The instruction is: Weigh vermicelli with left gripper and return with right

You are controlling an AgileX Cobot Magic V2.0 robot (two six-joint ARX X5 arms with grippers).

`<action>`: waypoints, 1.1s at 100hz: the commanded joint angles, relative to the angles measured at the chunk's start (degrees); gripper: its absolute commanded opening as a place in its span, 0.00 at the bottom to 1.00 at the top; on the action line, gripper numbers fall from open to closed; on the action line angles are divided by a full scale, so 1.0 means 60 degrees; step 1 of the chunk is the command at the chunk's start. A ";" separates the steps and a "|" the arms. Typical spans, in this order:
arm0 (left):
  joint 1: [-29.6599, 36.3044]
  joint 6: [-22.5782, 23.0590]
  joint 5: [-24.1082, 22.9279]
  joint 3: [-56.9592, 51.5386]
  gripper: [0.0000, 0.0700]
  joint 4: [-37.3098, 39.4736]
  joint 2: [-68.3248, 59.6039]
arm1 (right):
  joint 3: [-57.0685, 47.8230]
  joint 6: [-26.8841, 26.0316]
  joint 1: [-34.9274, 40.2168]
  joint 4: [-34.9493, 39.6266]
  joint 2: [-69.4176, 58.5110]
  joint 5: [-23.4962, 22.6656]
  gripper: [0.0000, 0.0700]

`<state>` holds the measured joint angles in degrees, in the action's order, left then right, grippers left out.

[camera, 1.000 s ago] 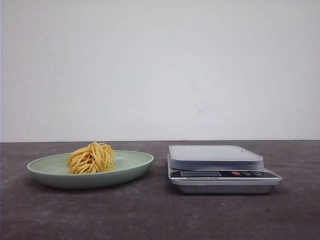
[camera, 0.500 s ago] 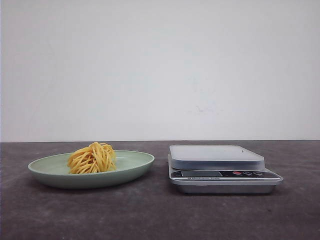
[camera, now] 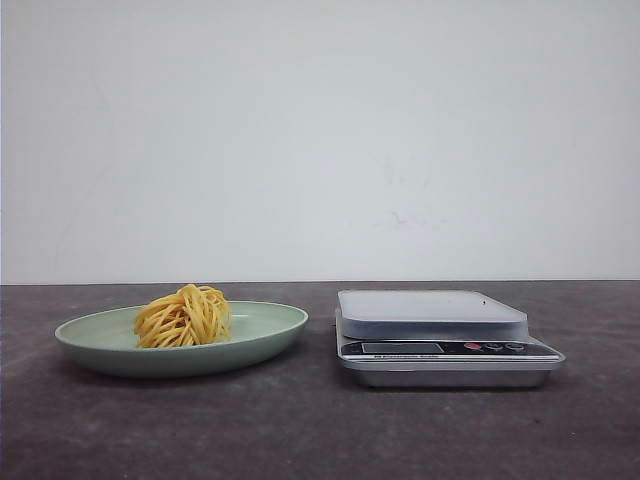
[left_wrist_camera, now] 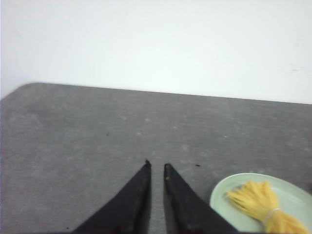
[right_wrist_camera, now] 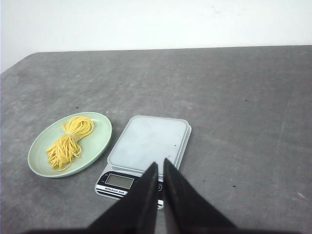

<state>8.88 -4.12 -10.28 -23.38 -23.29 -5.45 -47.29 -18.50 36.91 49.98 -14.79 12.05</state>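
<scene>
Currently the desk (camera: pixel 300 430) is a dark grey, faintly mottled surface w/ a plain white wall (camera: pixel 320 140) directly behind; the rear desk edge runs straight across the front view. Vermicelli (camera: pixel 184 316), a yellow bundle tied around its middle, lies in a pale green plate (camera: pixel 270 335) on the robot's left side. Digital scale (camera: pixel 432 312) sits just beside the plate on its right, apart from it, platform bare, display facing front. Left end effector (left_wrist_camera: pixel 156 165): fingers nearly together, holding nothing, over bare desk near the plate. Right end effector (right_wrist_camera: pixel 160 165): fingers nearly together, empty, above the scale's display end.
</scene>
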 commanded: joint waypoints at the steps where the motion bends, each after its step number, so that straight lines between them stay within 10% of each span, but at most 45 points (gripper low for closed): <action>1: -0.0106 0.0328 0.0069 0.0645 0.02 0.0546 0.0222 | -0.0066 -0.0131 0.0058 -0.0117 -0.0004 0.0025 0.01; 39: -0.0630 0.0331 0.1293 0.3260 0.02 0.2616 0.0699 | -0.0066 -0.0131 0.0058 -0.0117 -0.0004 0.0029 0.01; 110: -0.0812 0.0845 0.1548 0.3770 0.02 0.2229 0.0878 | -0.0066 -0.0131 0.0058 -0.0117 -0.0004 0.0029 0.01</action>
<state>4.08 0.47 -1.21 -1.85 -9.06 -0.30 -47.29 -18.50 36.91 49.95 -14.76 12.05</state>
